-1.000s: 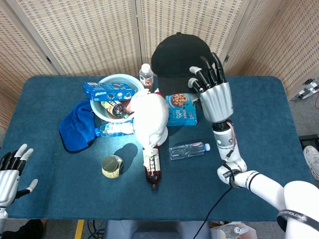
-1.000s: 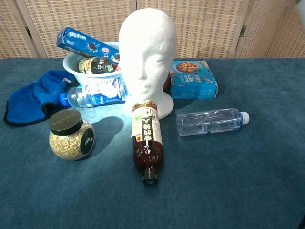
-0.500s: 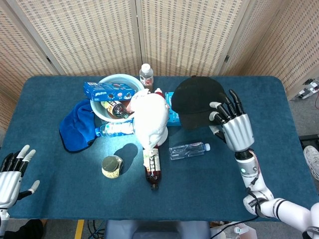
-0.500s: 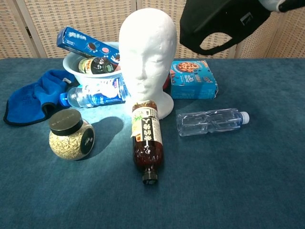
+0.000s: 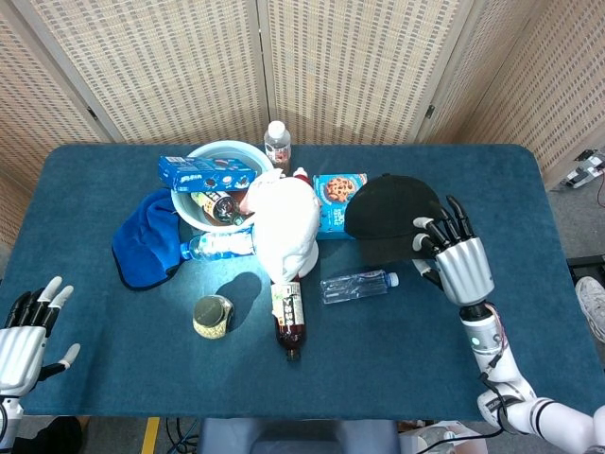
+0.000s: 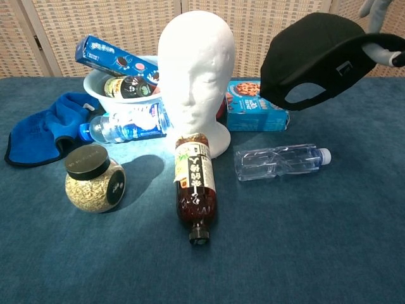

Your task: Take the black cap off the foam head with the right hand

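Black fabric cap [image 6: 316,60], domed and off the smooth white foam head [image 6: 195,69], gripped by right hand [image 5: 458,260]. Cap now lower, further right than before. Left hand [image 5: 26,331] released, fingers spread

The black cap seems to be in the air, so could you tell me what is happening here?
The right hand holds the black cap in the air, off the bare foam head, above the table near the cookie box. The left hand hangs open at the table's near corner, holding nothing.
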